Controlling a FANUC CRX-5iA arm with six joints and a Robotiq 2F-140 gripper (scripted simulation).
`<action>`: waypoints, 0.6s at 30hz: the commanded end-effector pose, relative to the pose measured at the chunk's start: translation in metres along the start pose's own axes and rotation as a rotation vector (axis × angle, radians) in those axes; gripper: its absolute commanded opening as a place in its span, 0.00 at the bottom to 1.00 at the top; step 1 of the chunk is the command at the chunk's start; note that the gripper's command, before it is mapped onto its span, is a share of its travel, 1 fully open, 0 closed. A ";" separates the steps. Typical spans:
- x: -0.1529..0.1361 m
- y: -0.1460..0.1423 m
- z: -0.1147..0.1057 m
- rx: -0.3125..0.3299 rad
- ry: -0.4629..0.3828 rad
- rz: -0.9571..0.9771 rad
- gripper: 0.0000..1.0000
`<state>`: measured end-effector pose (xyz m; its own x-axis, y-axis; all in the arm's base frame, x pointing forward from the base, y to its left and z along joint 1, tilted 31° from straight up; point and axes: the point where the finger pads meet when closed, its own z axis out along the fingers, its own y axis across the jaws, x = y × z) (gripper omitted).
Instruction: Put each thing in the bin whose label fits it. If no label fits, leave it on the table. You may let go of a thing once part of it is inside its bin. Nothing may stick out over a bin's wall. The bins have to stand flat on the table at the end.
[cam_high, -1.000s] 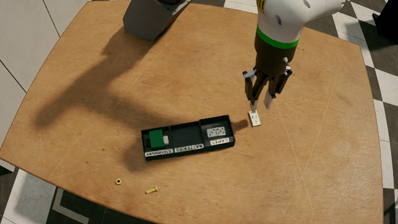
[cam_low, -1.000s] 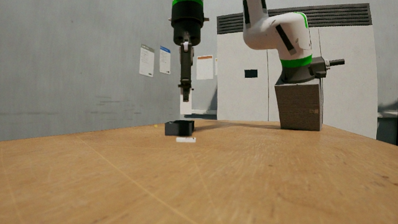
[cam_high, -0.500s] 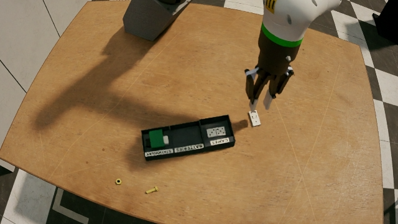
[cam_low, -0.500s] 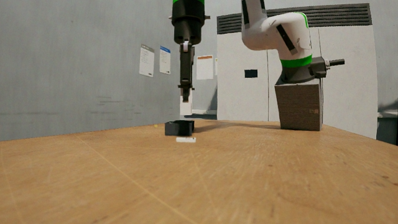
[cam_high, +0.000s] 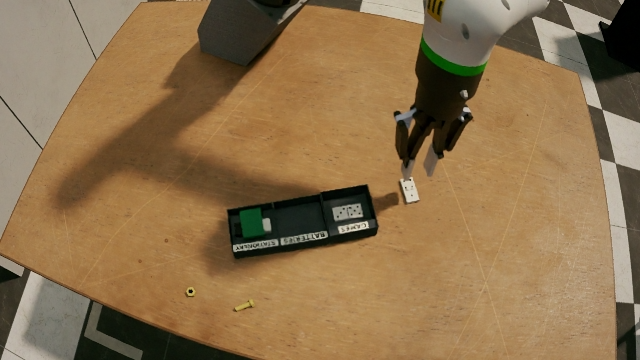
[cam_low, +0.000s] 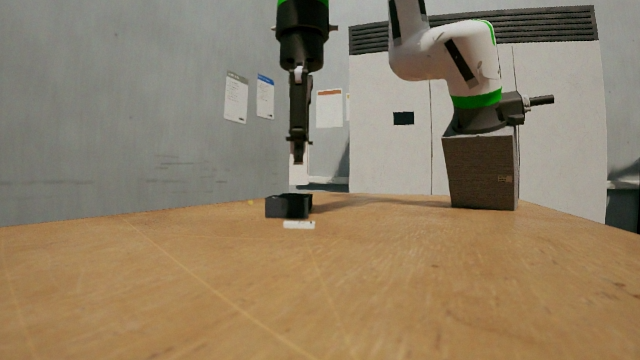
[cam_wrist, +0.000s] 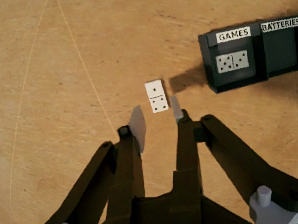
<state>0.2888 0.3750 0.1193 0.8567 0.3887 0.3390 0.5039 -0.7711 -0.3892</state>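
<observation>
In the outside view, a white domino lies nearest, low in the middle, flat on the tabletop; the pincer hangs higher up – a bit spread, pinching nothing; just behind sits the black bin set; in the top view, another domino is in GAMES, and a green block is in STATIONERY – left of centre.

Moved just a tiny bit since a second ago, with the top end of the gripper a little more to the right in the top view, and a touch higher in the outside view
</observation>
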 end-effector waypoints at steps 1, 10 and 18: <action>0.000 0.000 0.004 0.000 0.000 0.000 0.32; 0.000 0.000 0.032 0.000 0.000 0.000 0.32; 0.001 0.000 0.055 0.000 0.000 0.000 0.32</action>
<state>0.2941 0.3994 0.0775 0.8568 0.3886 0.3390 0.5038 -0.7713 -0.3890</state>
